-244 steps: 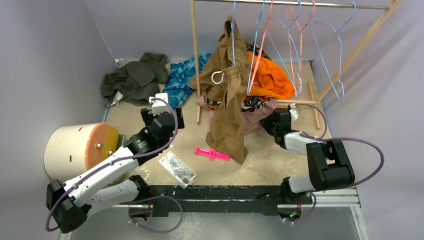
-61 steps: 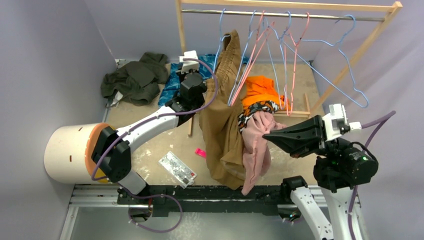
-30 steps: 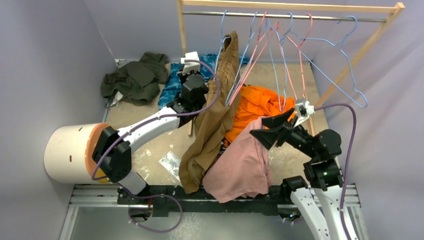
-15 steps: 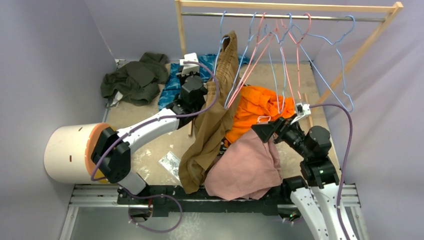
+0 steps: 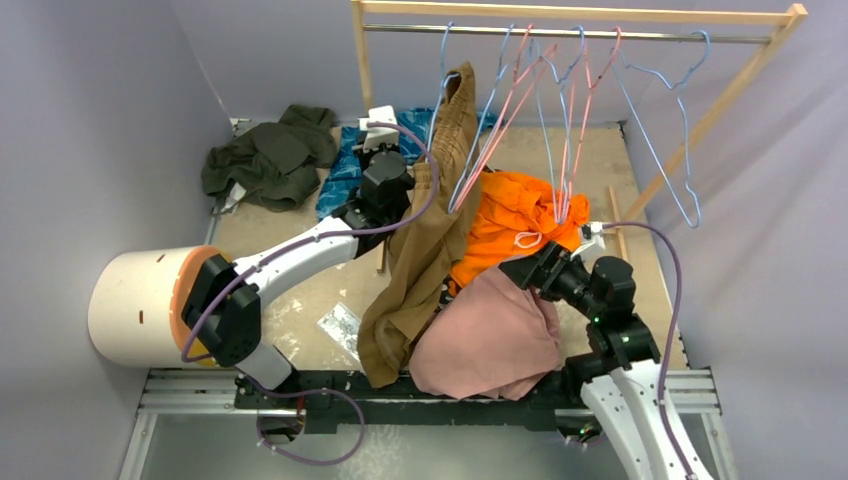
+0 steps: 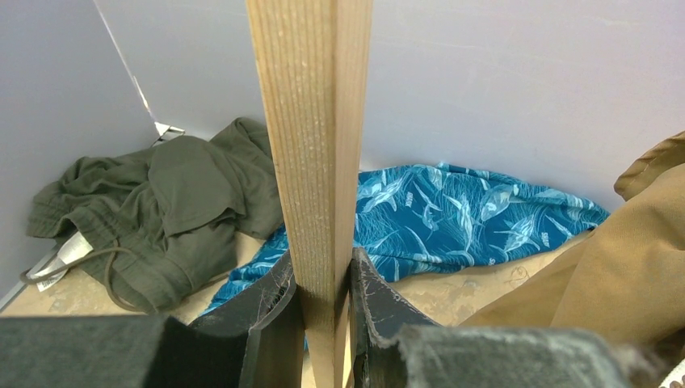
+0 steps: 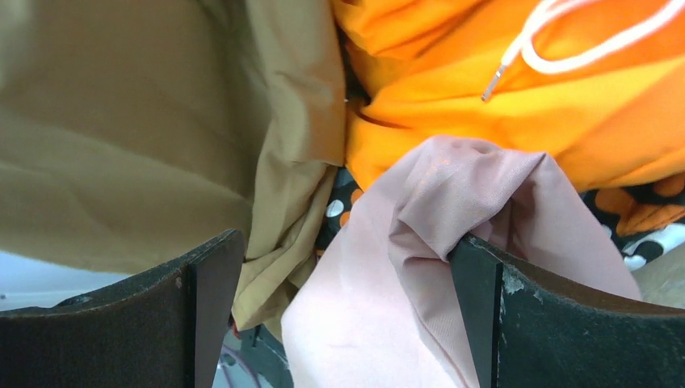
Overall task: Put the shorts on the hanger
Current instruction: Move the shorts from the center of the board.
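1. Not done: shorts [image 5: 490, 335] are on no hanger. They lie slumped at the table's near edge, against the tan shorts [image 5: 425, 250].
2. Right gripper [image 7: 347, 267]: fingers spread wide, pink fabric between them, not pinched.
3. Left gripper [image 6: 327, 299] pinches the wooden rack post [image 6: 311, 121].
4. Left to do, likely: regrip, then drape over the light-blue hanger [image 5: 684, 150].
5. Counts: one pink shorts, one tan shorts, one orange garment [image 5: 510, 215]. Roughly six wire hangers, exact count unclear.

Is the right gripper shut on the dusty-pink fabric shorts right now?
No, the right gripper stands wide open, with the dusty-pink fabric shorts lying loose between its jaws.
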